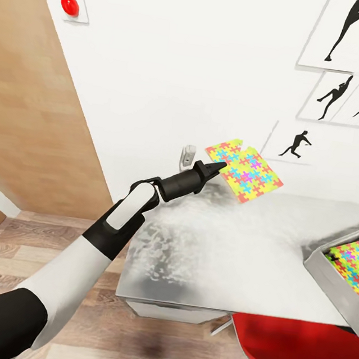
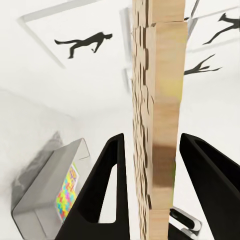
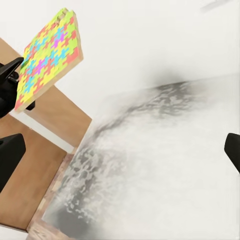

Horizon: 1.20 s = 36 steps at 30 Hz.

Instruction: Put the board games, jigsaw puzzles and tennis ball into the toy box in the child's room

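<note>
A jigsaw puzzle (image 1: 243, 174) of yellow, pink, blue and green pieces hangs tilted in the air above the far side of the table (image 1: 238, 249), near the wall. My left gripper (image 1: 217, 167) is shut on its near edge. In the left wrist view the puzzle's wooden edge (image 2: 156, 125) stands between the two black fingers (image 2: 112, 190). The toy box (image 1: 323, 267) sits at the table's right end with a second jigsaw puzzle (image 1: 354, 262) lying in it. In the right wrist view my right gripper (image 3: 120, 155) is open over the table top (image 3: 160, 165), with the held puzzle (image 3: 47, 55) ahead of it.
A red-seated chair (image 1: 298, 354) stands at the table's near right corner. Black silhouette pictures (image 1: 346, 31) hang on the white wall, with a socket (image 1: 188, 156) low behind the table and a red button (image 1: 70, 5) high up. A wooden panel (image 1: 36, 104) and plank floor lie to the left.
</note>
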{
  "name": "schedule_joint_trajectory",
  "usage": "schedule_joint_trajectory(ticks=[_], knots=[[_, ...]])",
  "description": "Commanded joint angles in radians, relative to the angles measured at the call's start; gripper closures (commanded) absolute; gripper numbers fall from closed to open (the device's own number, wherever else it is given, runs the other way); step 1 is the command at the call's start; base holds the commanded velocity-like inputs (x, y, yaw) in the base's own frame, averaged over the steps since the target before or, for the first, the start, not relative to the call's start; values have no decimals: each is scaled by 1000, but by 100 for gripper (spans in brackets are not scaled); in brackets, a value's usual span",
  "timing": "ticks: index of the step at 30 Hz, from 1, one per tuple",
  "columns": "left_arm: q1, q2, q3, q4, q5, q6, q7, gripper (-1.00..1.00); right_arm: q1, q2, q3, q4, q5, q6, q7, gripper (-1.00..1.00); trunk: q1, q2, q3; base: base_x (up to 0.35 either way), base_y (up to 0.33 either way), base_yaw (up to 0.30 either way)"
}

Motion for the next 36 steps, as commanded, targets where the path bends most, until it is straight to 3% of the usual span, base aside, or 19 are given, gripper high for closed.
schedule_joint_trajectory(ticks=[1, 17, 36], knots=[[0, 0, 0, -4, 3, 3, 2, 100, -1, 0, 0, 0, 3, 3, 5, -100, 1, -2, 0, 0, 0, -101], [13, 2, -1, -78, -9, 1, 30, 100, -1, 1, 9, -1, 3, 4, 4, -100, 1, -2, 26, 0, -30, -103], [17, 1, -2, -89, -12, -26, 33, 100, -1, 2, 11, -1, 3, 4, 5, -100, 1, -2, 57, 0, -91, -103]])
